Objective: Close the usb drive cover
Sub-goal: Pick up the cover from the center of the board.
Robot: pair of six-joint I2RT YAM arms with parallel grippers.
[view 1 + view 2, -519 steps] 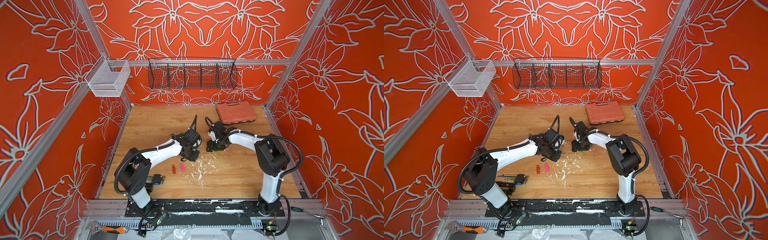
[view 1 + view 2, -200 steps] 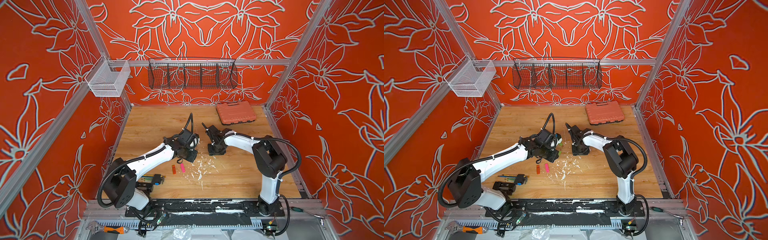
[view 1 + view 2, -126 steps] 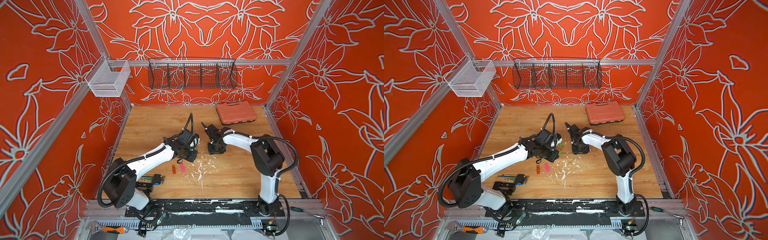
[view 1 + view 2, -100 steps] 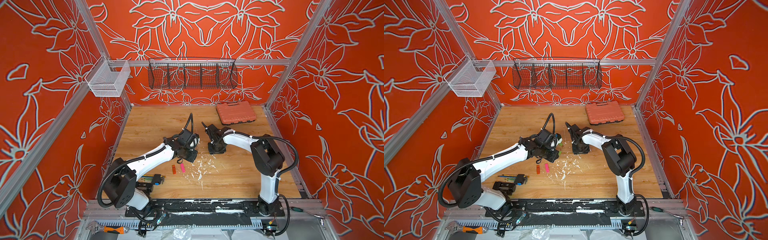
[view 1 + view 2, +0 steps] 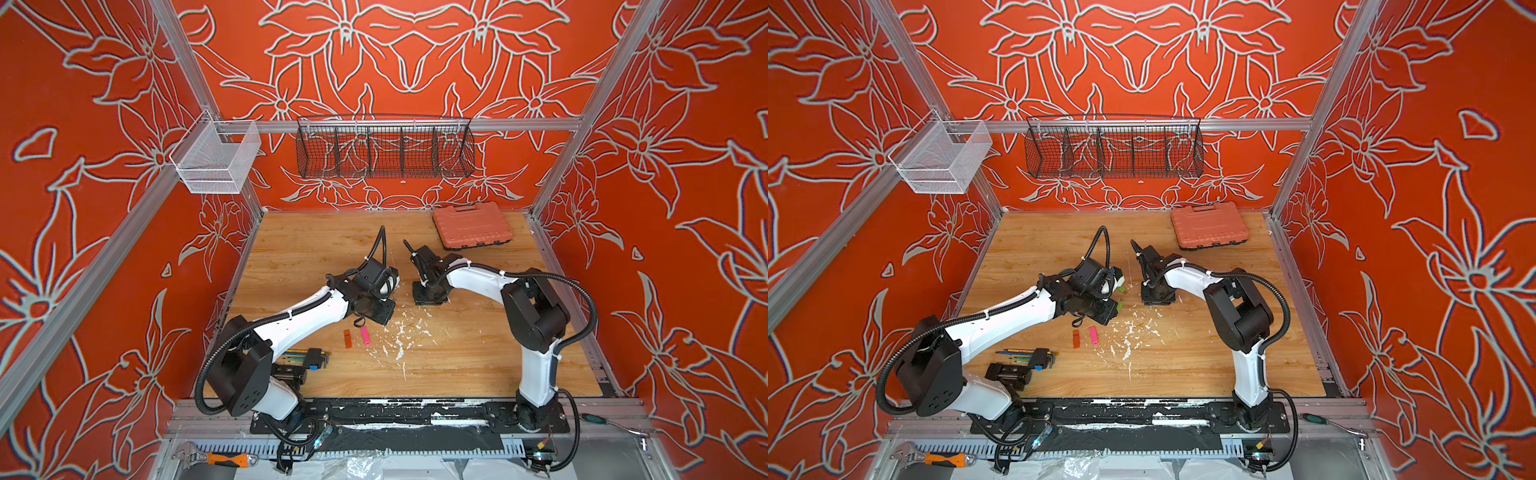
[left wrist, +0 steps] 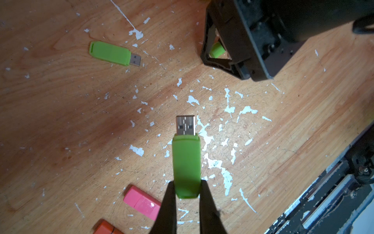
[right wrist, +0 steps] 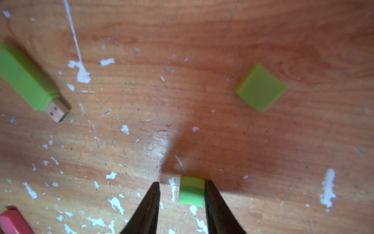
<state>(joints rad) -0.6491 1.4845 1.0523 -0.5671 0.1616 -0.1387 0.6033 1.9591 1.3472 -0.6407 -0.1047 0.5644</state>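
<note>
My left gripper [image 6: 187, 182] clamps the green usb drive [image 6: 187, 162] by its tail, so the plug stays bare for capping. My right gripper [image 7: 182, 183] straddles 1 green cap [image 7: 192, 190] on the table [image 7: 242, 40], jaws apart, only 1 touching it.

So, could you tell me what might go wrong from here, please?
1. The green cap sits against one finger of the open right gripper, off-centre; closing may shove or tip it instead of pinching it squarely.
2. The left gripper pinches the green USB drive only at its tail, so pushing a cap onto its connector could pivot it.
</note>
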